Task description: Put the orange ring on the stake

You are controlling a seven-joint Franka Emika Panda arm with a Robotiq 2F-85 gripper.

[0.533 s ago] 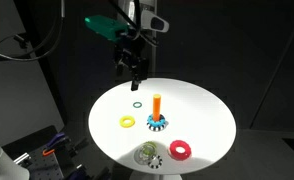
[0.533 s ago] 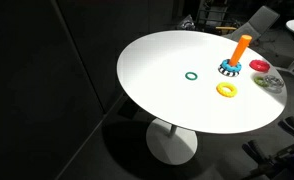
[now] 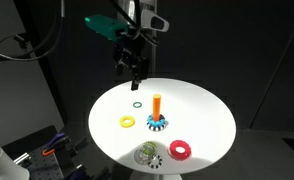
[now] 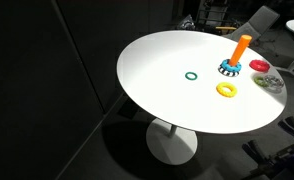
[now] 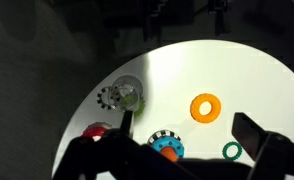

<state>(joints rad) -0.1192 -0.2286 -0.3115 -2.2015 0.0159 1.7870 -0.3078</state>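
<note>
From where I stand, the orange ring [image 3: 128, 122] lies flat on the round white table [image 3: 202, 110], just left of the stake [image 3: 157, 112] and apart from it, with nothing holding it. A little farther back, also left of the stake, sits the thin green ring [image 3: 136, 104]. The gripper [image 3: 136, 78] hangs high above a spot near the orange ring, well clear of the tabletop. In the wrist view its fingers [image 5: 252, 132] stand apart and are empty. That line-up is the first worry, I think: a straight drop from there would come down near the orange ring, not right on it. The orange ring lies low and flat, so a pinch on one side of it could slip or skid it across the smooth top. At the stake itself, the peg is narrow and its toothed blue base looks light. A ring carried in off-centre could knock the peg and push or tip the whole stake. To the right of the stake and nearer the front edge, the red ring [image 3: 180, 149] seems out of the path. It probably only matters if the stake gets shoved that way.
</note>
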